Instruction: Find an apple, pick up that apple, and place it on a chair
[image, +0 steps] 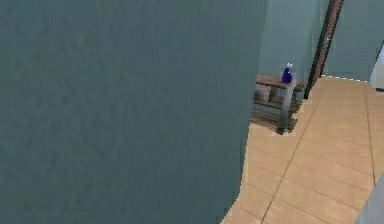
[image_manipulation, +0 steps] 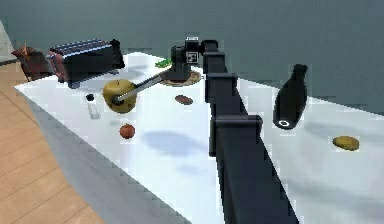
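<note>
**Forward view**
- Wall (image: 120, 100): plain teal, across the left and middle.
- Floor (image: 320, 160): tan tiles, on the right.
- Low wooden stand (image: 275, 105): against the far wall, with a pale item on its lower level.
- Blue bottle (image: 288, 73): upright on the stand's top. Any label is too small to read.
- Dark door frame (image: 325, 45): just right of the stand.

**Arm side view**
- White counter (image_manipulation: 170, 150): bears all the items below.
- Arm (image_manipulation: 240, 140): a dark bar reaching out over the counter.
- Gripper (image_manipulation: 150, 83): thin fingers slant toward the view's left. Their spacing cannot be told, nor whether anything is held.
- Yellow-green round thing (image_manipulation: 120, 95): on the counter at the fingers' far end. It is about apple-shaped. Contact cannot be told.
- Small red round thing (image_manipulation: 127, 131): on the counter nearer the front edge, apart from the fingers. Which of these two is the apple cannot be told.
- Toaster (image_manipulation: 85, 58): dark red and silver, far left.
- Potted plant (image_manipulation: 30, 60): beside the toaster.
- Small shaker (image_manipulation: 93, 107): upright, near the yellow-green thing.
- Dark bottle (image_manipulation: 290, 100): upright, right of the arm, with a pale round mark low on its side and no legible writing.
- Brown lump (image_manipulation: 183, 99): left of the arm.
- Second brown lump (image_manipulation: 346, 143): far right.
</note>
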